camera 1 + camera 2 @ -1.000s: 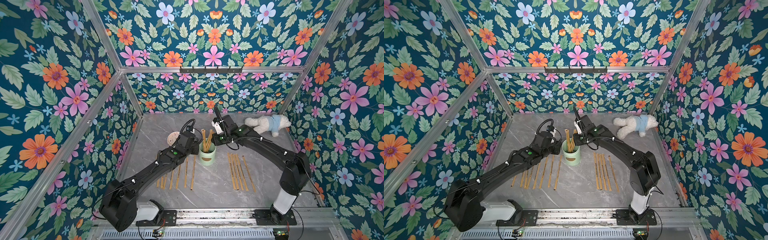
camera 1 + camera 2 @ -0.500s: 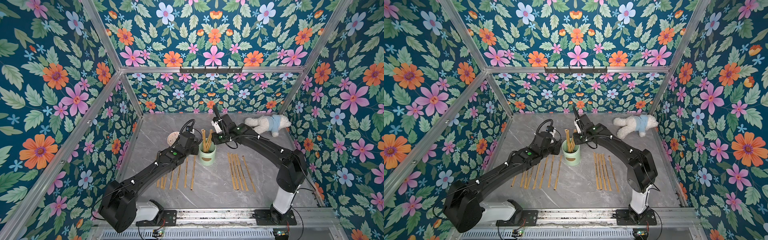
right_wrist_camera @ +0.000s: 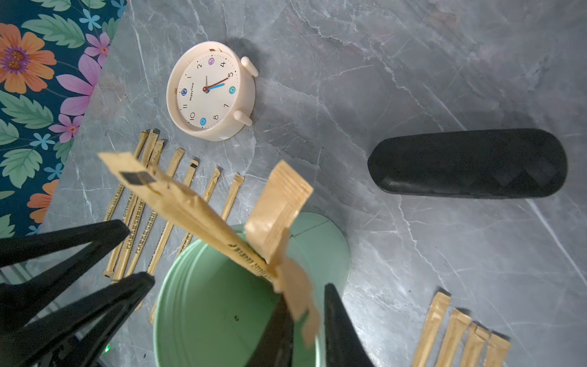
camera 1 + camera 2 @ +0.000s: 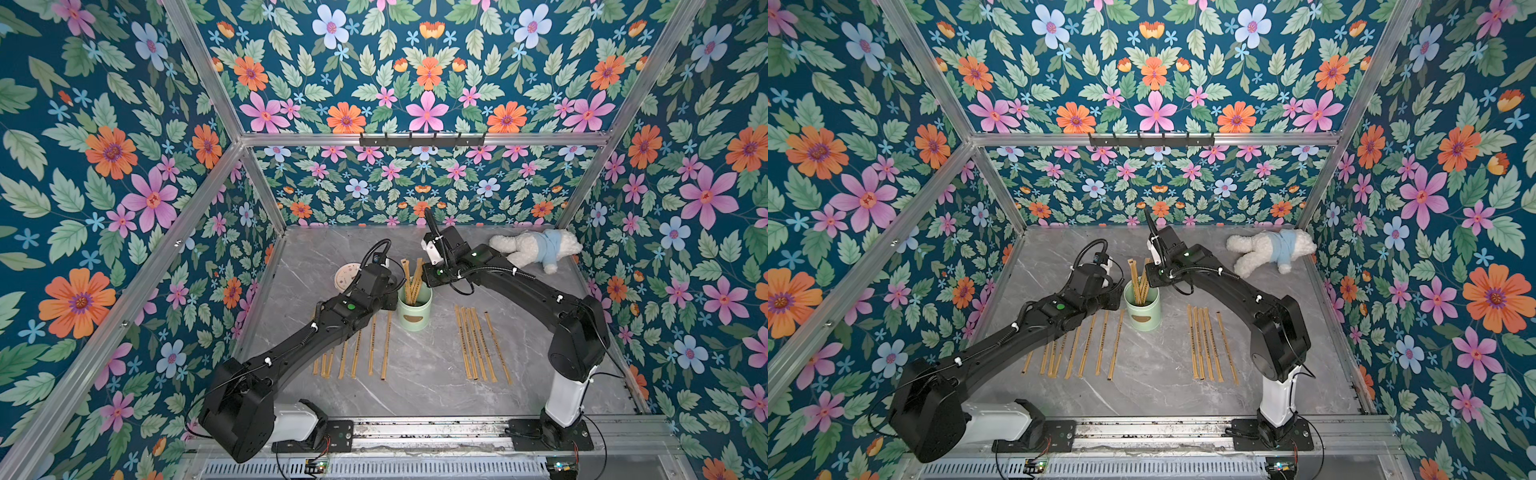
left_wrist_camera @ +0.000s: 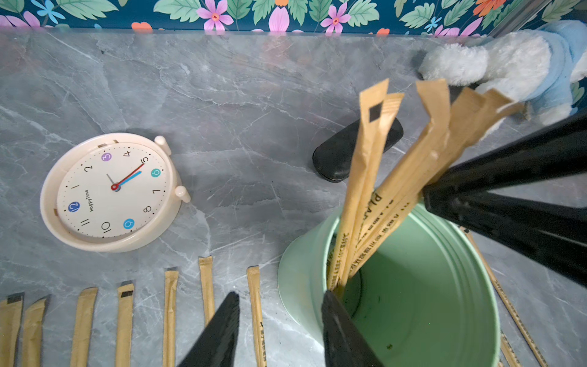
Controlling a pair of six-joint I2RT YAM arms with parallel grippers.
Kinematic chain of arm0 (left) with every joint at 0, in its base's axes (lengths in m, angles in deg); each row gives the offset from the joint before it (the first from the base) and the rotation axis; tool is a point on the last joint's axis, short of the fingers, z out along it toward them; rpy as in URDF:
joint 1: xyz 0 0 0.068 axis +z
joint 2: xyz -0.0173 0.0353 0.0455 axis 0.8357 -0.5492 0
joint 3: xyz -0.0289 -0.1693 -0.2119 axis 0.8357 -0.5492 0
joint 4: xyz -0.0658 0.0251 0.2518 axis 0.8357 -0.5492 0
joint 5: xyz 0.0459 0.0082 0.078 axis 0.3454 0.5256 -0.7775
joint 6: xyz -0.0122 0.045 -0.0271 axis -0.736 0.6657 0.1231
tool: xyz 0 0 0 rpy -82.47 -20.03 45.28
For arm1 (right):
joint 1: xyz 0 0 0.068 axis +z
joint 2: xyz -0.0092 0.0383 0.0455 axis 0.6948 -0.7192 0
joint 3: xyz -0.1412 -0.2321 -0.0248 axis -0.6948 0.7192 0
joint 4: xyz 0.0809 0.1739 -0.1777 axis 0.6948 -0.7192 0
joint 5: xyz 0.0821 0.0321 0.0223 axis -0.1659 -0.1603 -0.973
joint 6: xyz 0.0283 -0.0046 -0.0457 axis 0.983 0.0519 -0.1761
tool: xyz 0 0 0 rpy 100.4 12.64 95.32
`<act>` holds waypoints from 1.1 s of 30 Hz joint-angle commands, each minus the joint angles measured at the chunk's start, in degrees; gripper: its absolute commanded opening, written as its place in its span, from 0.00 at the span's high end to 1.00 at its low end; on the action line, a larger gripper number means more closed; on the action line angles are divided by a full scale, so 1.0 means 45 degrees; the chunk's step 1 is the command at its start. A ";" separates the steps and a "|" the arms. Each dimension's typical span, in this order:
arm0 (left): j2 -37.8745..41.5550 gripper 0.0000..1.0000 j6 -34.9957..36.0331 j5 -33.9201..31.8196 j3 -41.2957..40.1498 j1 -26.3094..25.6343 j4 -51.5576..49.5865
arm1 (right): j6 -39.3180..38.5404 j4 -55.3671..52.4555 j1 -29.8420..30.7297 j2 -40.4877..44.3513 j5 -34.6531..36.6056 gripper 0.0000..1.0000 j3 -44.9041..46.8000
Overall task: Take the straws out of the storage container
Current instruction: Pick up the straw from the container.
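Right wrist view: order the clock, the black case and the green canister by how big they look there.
1. Canister: largest, though it is nearest the camera and cut off by the frame edge.
2. Black case.
3. Clock: smallest.
Nearness inflates the canister, so real sizes stay unsure.

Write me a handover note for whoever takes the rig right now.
Left gripper: open, jaws astride the storage container rim; contact unclear.
Right gripper: shut on straws standing in the container, how many unclear; not yet lifted out.
Done: a row of seven straws lies on the table on the left arm's side of the container, a smaller row on the right arm's side.
Left to do: pull out the few straws in the container and lay them down.
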 commanded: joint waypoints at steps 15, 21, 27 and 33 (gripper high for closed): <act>-0.0059 0.55 -0.0143 -0.0044 -0.0030 0.0024 0.0207 | -0.0427 -0.0371 0.0002 -0.0581 -0.0371 0.79 -0.0758; -0.0072 0.55 -0.0184 -0.0006 -0.0089 0.0025 0.0256 | -0.0498 -0.0520 0.0005 -0.0780 -0.0444 0.79 -0.1066; -0.0100 0.55 -0.0186 0.0024 -0.0118 0.0019 0.0267 | -0.0594 -0.0578 0.0007 -0.0801 -0.0547 0.78 -0.1184; -0.0140 0.55 -0.0203 0.0053 -0.0112 0.0017 0.0301 | -0.0691 -0.0497 0.0020 -0.0730 -0.0750 0.76 -0.1220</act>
